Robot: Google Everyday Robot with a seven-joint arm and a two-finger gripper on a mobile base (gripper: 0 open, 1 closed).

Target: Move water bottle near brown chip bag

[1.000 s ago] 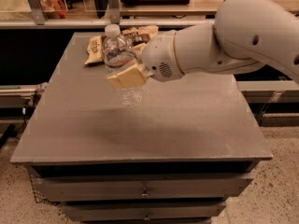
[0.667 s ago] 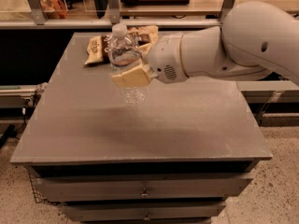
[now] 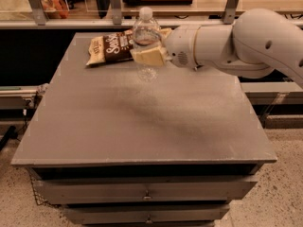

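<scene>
Since the earlier picture, the bottle point(image 3: 144, 32) has been carried to the right and toward the back of the table point(image 3: 142, 126). It is now seen in front of the right part of the bag point(image 3: 111, 48).

The bottle is held upright. Its long axis runs straight up and down, and its white cap point(image 3: 145, 12) is pointed up. It cannot be told if its bottom is set on the table or is lifted a little above it.

The bag is laid flat near the back edge of the table. Its long side runs left to right, and white letters can be seen on its dark front. One light end is seen at the left, and the other light end is seen just past the bottle on the right.

The gripper point(image 3: 147, 56) is found at the middle of the bottle, near the back of the table. It is closed tight on the bottle. One tan finger point(image 3: 150, 57) is pressed across the front of the bottle. The other finger is hidden.

The white arm point(image 3: 236, 44) is stretched in from the right side. Drawers point(image 3: 147, 190) are seen under the table top.
</scene>
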